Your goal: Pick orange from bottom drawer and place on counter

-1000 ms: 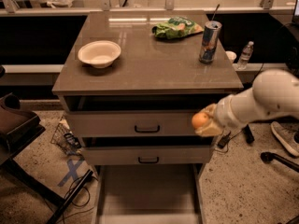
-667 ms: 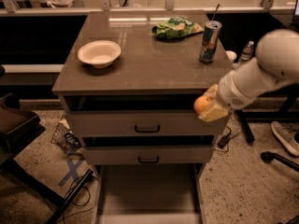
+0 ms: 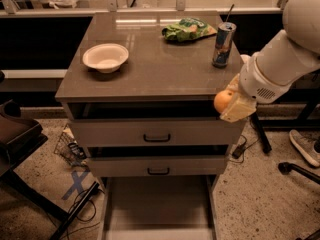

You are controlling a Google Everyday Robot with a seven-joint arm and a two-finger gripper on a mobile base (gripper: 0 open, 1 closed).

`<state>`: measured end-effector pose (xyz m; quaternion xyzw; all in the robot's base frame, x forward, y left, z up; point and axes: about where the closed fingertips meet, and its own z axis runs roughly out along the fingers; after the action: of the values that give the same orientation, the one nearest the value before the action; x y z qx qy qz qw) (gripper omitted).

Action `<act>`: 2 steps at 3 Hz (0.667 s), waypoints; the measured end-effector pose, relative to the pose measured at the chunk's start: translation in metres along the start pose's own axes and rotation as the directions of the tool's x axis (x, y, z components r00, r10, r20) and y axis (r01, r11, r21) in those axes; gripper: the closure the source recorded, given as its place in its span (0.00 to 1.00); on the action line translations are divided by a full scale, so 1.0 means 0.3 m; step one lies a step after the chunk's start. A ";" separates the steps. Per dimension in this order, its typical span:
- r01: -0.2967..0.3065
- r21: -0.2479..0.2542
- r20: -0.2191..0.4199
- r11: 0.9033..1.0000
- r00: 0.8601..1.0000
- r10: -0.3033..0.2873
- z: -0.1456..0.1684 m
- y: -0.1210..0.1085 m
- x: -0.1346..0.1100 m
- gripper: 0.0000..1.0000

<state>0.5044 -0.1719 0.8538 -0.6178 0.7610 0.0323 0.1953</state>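
The orange (image 3: pixel 222 101) is held in my gripper (image 3: pixel 231 105) at the counter's front right corner, level with the counter edge and just in front of it. The gripper's pale fingers (image 3: pixel 239 109) are closed around the fruit. The white arm comes in from the upper right. The counter (image 3: pixel 150 71) is the glossy grey-brown top of the cabinet. The bottom drawer (image 3: pixel 157 209) is pulled out below, and the part of its grey floor that shows is bare.
On the counter stand a white bowl (image 3: pixel 105 57) at the left, a green chip bag (image 3: pixel 188 29) at the back and a can with a straw (image 3: pixel 223 44) at the right. Two upper drawers with black handles (image 3: pixel 157 138) sit slightly ajar. A chair base (image 3: pixel 295 168) is at the right.
My gripper has risen with the orange from in front of the top drawer to the level of the counter's front right edge.
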 end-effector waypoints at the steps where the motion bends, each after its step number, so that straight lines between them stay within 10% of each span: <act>1: -0.033 0.068 0.029 0.997 0.999 0.031 -0.079 -0.037 -0.065 1.00; 2: -0.070 0.136 0.079 0.988 0.995 0.059 -0.104 -0.137 -0.162 1.00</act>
<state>0.5435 -0.1456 0.9067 -0.5762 0.7731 0.0090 0.2648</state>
